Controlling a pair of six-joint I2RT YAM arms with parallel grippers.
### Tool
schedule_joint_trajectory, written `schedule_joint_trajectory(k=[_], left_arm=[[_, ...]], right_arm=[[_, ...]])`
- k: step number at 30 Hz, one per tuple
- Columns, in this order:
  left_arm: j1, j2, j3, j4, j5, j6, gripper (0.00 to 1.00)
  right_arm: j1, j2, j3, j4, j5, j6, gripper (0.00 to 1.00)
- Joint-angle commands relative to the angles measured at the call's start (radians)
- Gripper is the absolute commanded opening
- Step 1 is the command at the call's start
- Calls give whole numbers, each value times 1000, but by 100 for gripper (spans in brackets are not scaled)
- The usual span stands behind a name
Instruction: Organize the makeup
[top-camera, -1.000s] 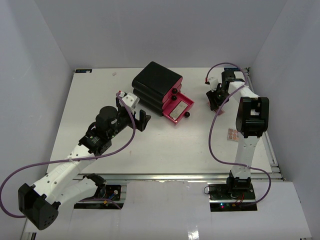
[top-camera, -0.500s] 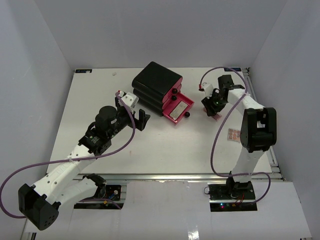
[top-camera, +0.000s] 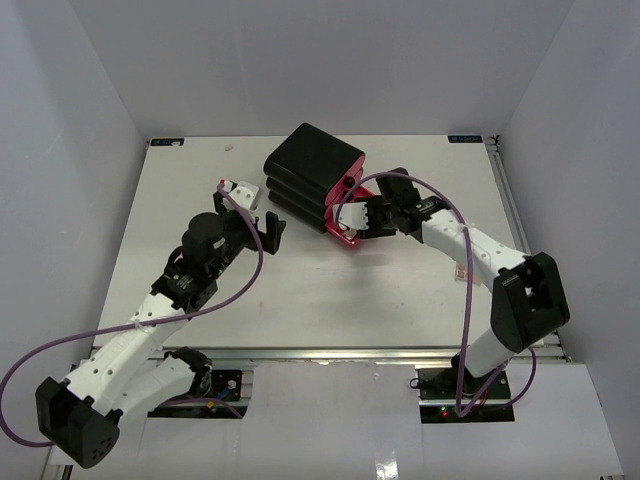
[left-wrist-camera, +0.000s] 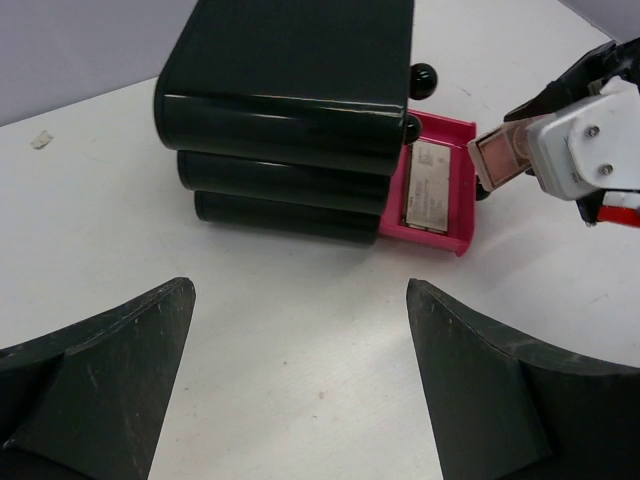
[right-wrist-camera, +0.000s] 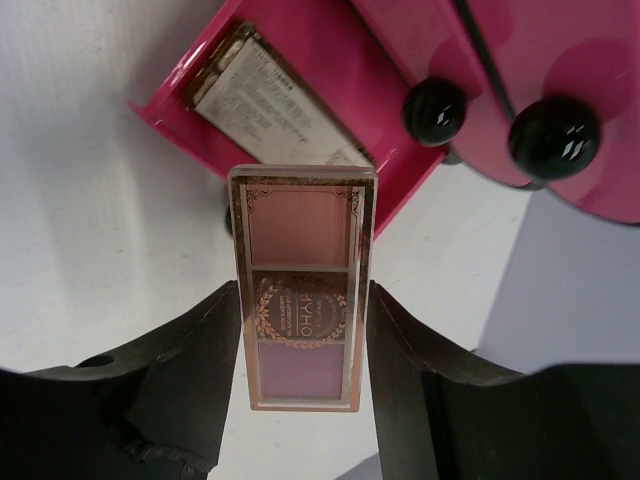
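Holding one flat pink palette (right-wrist-camera: 300, 230): my right tool (right-wrist-camera: 302, 300), fingers closed on its long edges, carrying it clear of the tabletop (top-camera: 200, 180).

Location: at the front lip of the open pink drawer (right-wrist-camera: 330, 55), bottom tier of the black organizer (top-camera: 312, 160); not yet inside.

Already stowed: one slim tan-and-silver case (right-wrist-camera: 270, 105), flat in that drawer.

Outstanding, by my judgement: this palette to be lowered in beside the case. One small pinkish item (top-camera: 459, 271) lies on the tabletop beside my right forearm, too small to identify. The two upper drawers are shut, contents unseen.

Right arm: stretched left across the tabletop, wrist low and aimed at the drawer.

Left arm: reaching forward, left tool (left-wrist-camera: 298, 300) spread wide and empty, hovering near the organizer's closed side.
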Motion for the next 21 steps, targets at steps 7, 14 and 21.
schedule_joint_trajectory(k=[7, 14, 21], left_arm=[[36, -20, -10, 26, -40, 27, 98], [42, -18, -12, 27, -31, 29, 98], [45, -19, -10, 27, -24, 28, 98]], right_arm=[[79, 101, 50, 193, 170, -269, 22], [97, 179, 41, 250, 202, -330, 25], [103, 208, 33, 269, 222, -349, 43]])
